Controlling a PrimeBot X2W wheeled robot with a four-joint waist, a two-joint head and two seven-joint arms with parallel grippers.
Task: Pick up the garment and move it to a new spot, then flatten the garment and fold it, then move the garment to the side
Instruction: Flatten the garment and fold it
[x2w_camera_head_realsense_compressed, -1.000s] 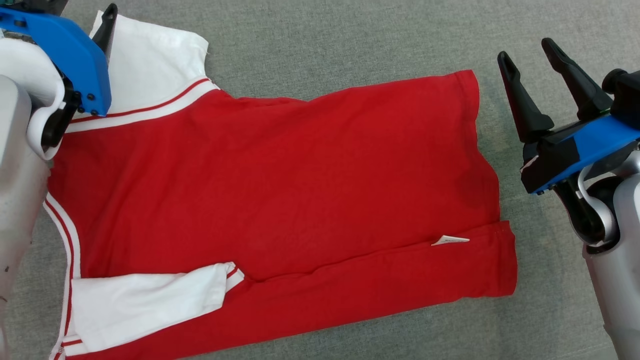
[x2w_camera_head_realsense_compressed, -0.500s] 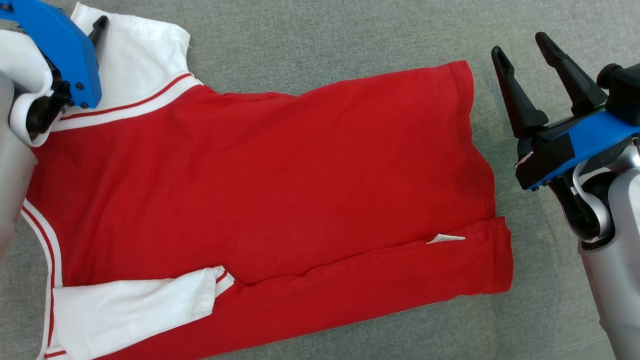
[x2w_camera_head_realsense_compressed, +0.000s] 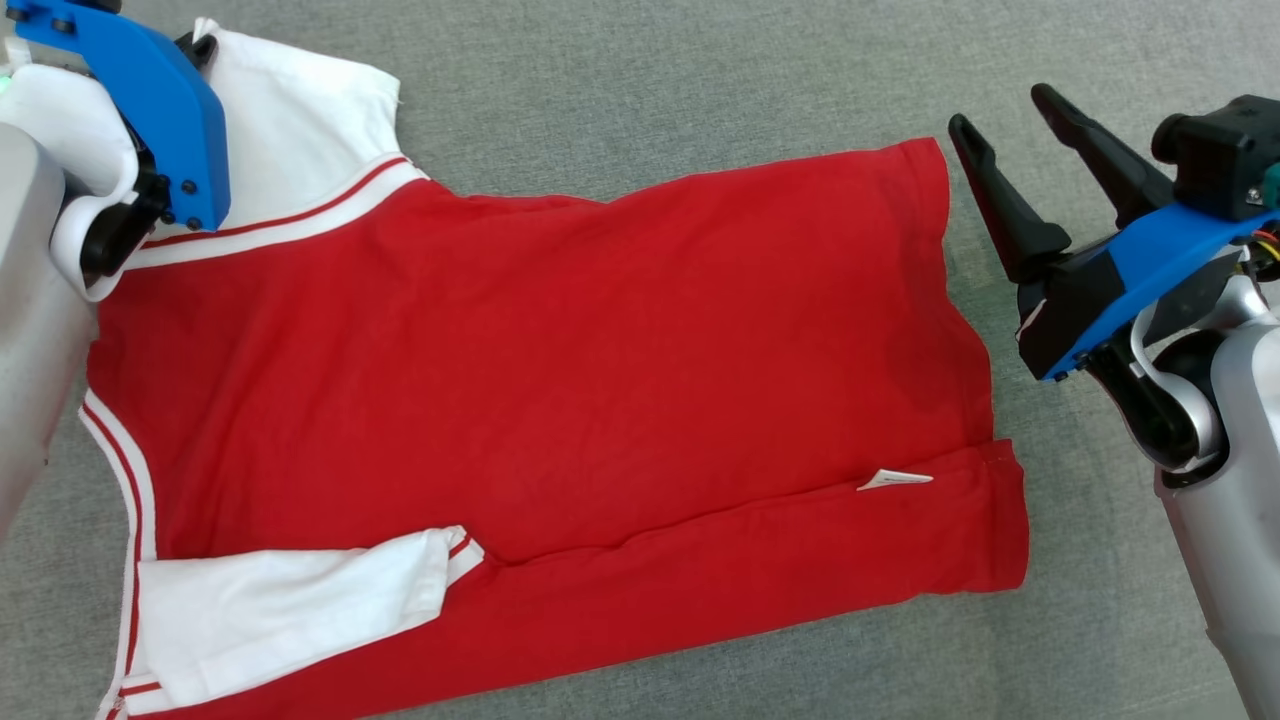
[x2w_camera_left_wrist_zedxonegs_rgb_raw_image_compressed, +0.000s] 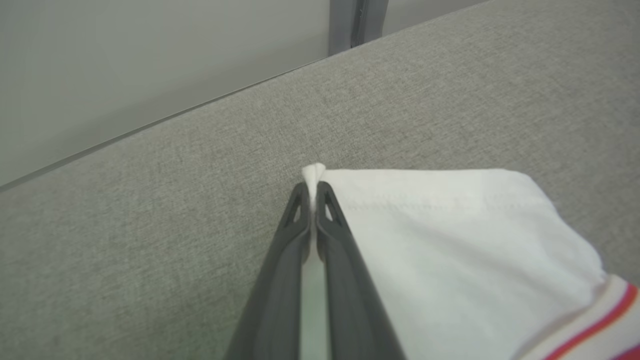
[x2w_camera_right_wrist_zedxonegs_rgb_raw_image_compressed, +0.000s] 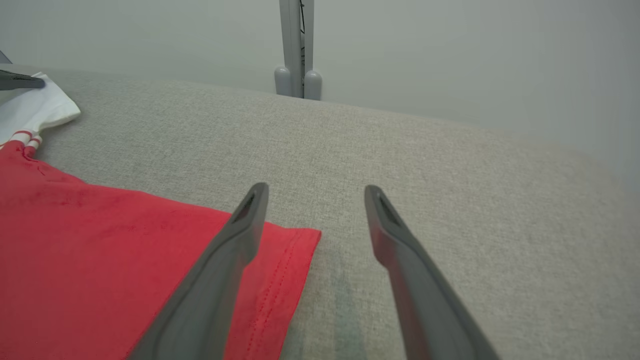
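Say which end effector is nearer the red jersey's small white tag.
Right. The right end effector hovers past the small white tag, off the red jersey's hem; the left end effector pinches the far white sleeve.

garment (x2w_camera_head_realsense_compressed: 560, 380): spread on grey surface (x2w_camera_head_realsense_compressed: 700, 100) | right jaws: apart, just beside hem

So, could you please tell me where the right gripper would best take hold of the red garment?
Probably the far hem corner of the garment, approached from the robot's right. It lies flat at the cloth's edge, right beside the open right gripper, and it mirrors the white sleeve corner that the left gripper pinches.
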